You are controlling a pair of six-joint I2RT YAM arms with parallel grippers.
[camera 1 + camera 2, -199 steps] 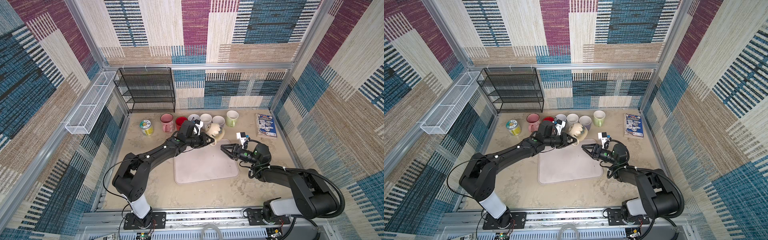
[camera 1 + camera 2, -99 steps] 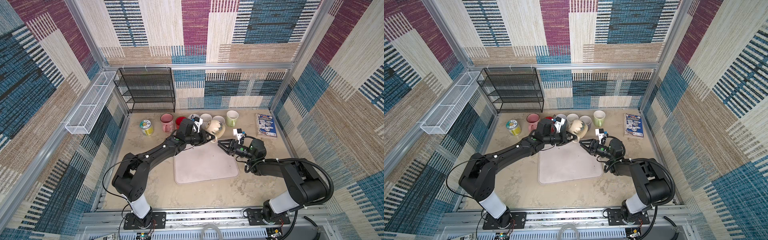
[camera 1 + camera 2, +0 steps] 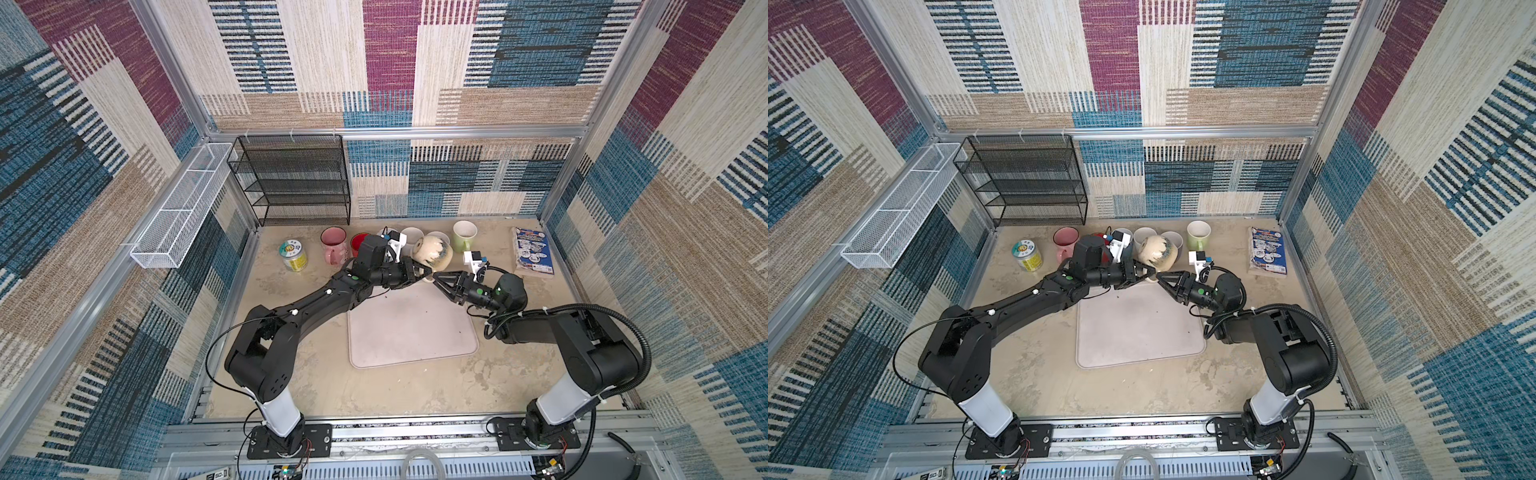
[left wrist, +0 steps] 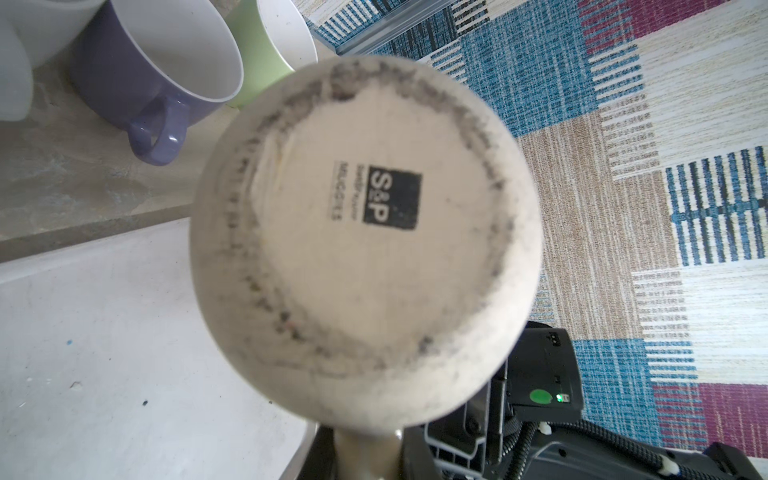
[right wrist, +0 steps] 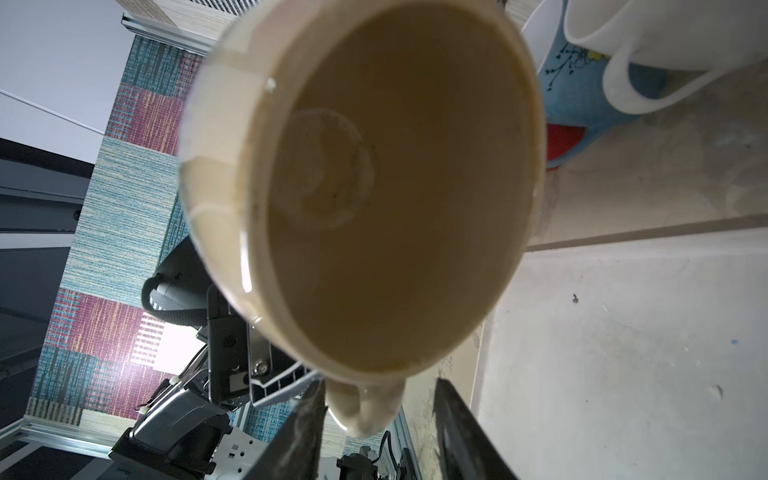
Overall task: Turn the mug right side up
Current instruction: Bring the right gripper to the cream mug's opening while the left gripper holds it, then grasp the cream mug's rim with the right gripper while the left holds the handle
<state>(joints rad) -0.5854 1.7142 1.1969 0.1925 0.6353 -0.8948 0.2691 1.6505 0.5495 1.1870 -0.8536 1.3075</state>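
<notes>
Currently the mug is held on its side just beyond the left gripper, which is clamped tight on the handle. It looks clear of the mat.

- Orientation: the base faces the left jaws and the open mouth faces the right gripper.
- Right jaws stand part open, straddling the handle. One of the fingers is close against it and a gap shows on the other side, so nothing is gripped there.
- Handling, my judgement: glazed ceramic, rigid, fairly heavy for a handle-only hold, and slick. The round belly offers no flat for the pads. The handle loop is the only sound place to pinch, and it would chip or crack if dropped.
- With both grippers crowding one small loop, any handover leaves little room. I would want the right pads seated fully before the left lets go.
- Contents: the mug's inside shows bare, with a faint stained ring at the bottom. Nothing can spill.
- Beyond the jaws, a purple mug and a green mug stand mouth-up, and both insides read empty. A white mug and a blue mug sit close behind, contents not visible.
</notes>
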